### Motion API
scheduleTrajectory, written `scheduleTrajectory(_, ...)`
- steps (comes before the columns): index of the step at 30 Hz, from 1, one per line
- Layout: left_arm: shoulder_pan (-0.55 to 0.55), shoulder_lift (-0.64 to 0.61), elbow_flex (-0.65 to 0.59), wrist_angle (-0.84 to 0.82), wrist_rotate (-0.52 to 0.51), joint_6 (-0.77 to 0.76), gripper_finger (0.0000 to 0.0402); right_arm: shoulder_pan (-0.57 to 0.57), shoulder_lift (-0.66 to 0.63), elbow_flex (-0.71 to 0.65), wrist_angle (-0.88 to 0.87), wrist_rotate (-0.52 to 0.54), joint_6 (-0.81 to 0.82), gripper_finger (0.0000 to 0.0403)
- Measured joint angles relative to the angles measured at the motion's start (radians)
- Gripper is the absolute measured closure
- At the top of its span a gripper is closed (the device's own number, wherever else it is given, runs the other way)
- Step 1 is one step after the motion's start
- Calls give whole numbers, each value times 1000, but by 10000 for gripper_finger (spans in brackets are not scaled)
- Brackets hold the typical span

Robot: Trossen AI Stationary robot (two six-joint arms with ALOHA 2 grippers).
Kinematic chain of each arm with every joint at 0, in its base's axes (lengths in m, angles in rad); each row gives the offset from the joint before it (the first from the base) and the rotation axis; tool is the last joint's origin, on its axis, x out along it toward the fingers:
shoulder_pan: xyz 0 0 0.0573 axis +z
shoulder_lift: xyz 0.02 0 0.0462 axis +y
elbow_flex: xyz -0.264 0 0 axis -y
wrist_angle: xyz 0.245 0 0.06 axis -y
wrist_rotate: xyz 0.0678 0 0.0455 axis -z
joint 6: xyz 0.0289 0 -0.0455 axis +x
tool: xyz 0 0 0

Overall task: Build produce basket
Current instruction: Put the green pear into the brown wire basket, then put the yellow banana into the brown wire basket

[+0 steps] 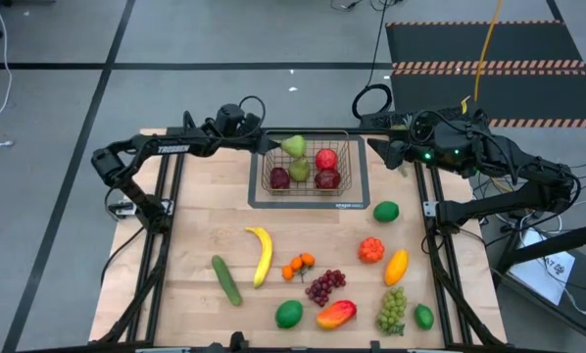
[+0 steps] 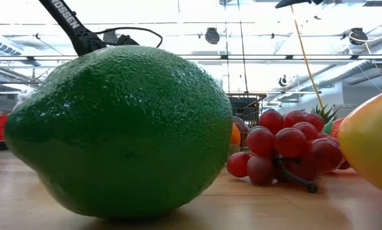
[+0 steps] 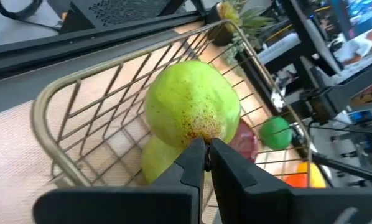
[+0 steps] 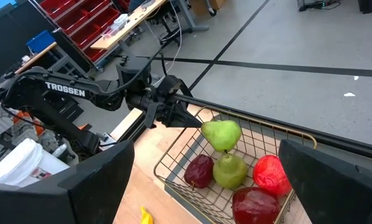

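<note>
The wire basket stands at the table's far middle. It holds a green pear, a dark red pear and two red apples. My left gripper is shut on another green pear over the basket's far left part. My right gripper hovers open just right of the basket, touching nothing. The other produce lies on the near half of the table: banana, cucumber, purple grapes, limes, mangoes, green grapes. My left gripper pinches the green pear between its two fingertips at the speckled narrow end. The fingers come from the table's left, slanting slightly down. The pear sticks out beyond the fingertips, lifted above the fruit in the basket, its wide end toward the right.
A green lime, a round orange fruit and small oranges lie between the basket and the near edge. In the low view a big lime fills the foreground. The cucumber lies left of the banana.
</note>
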Motion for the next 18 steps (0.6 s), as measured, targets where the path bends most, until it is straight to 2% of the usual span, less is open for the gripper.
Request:
scheduleTrajectory(5, -1, 0, 0, -18, -16, 17, 358, 0, 0, 0, 0, 0, 0, 8)
scheduleTrajectory(13, -1, -2, 1, -15, -50, 17, 246, 0, 0, 0, 0, -10, 0, 8)
scheduleTrajectory(18, 4, -65, 0, 18, -52, 10, 213, 0, 0, 0, 0, -28, -1, 8)
